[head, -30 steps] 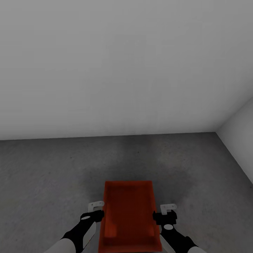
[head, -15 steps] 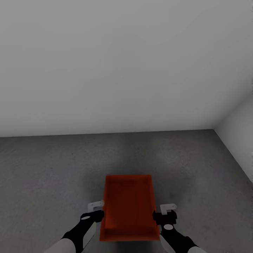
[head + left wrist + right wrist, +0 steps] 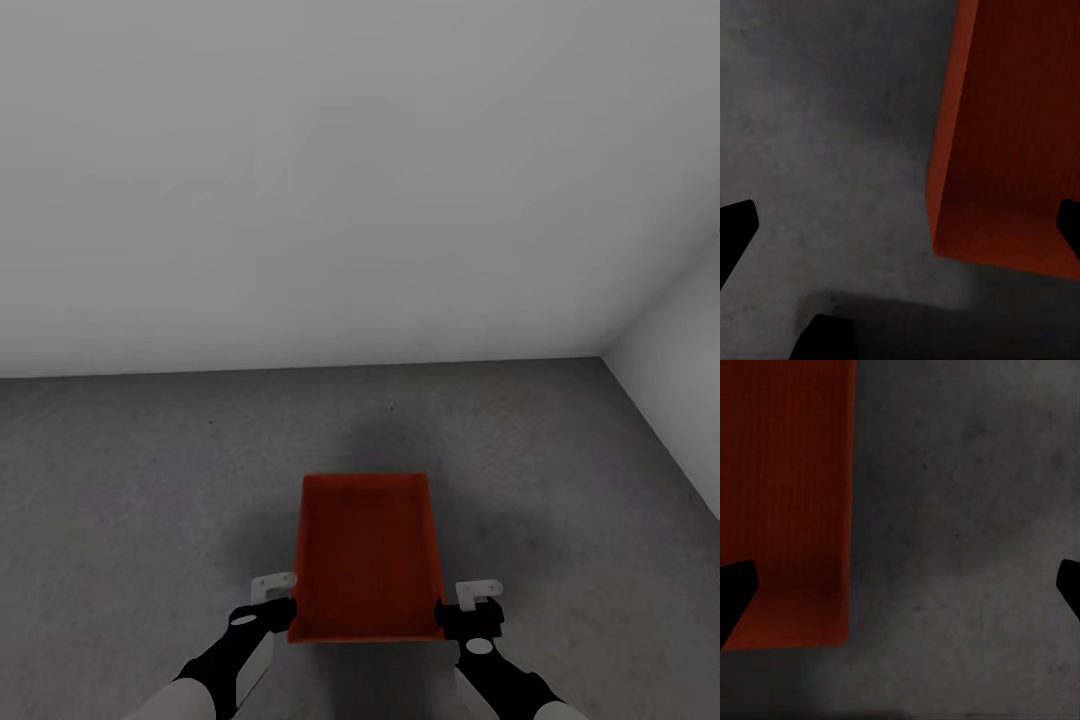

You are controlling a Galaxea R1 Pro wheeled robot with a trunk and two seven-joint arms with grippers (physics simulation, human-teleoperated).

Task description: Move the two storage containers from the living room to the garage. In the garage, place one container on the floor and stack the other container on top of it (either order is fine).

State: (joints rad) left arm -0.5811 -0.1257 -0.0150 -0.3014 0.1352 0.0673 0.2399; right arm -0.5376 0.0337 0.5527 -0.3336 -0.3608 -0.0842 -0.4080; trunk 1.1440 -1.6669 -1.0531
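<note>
One red-orange storage container (image 3: 366, 555) lies on the dark grey garage floor (image 3: 130, 480) straight ahead of me, long side pointing away. Its near end sits between my two grippers in the head view. My left gripper (image 3: 275, 598) hovers by its near left corner and my right gripper (image 3: 472, 603) by its near right corner. In the left wrist view the left gripper (image 3: 901, 225) is open, with the container (image 3: 1012, 135) under one fingertip. From the right wrist, the right gripper (image 3: 901, 585) is open too, beside the container (image 3: 787, 495). Neither holds anything.
A plain white wall (image 3: 330, 180) runs across ahead. A second white wall (image 3: 680, 370) closes the right side, meeting the first in a corner. Bare speckled concrete stretches to the left and around the container.
The container has slid out from between my arms, away from me, so its near edge now shows by the fingertips. The whole view has shifted slightly. Both grippers stay put in the picture.
</note>
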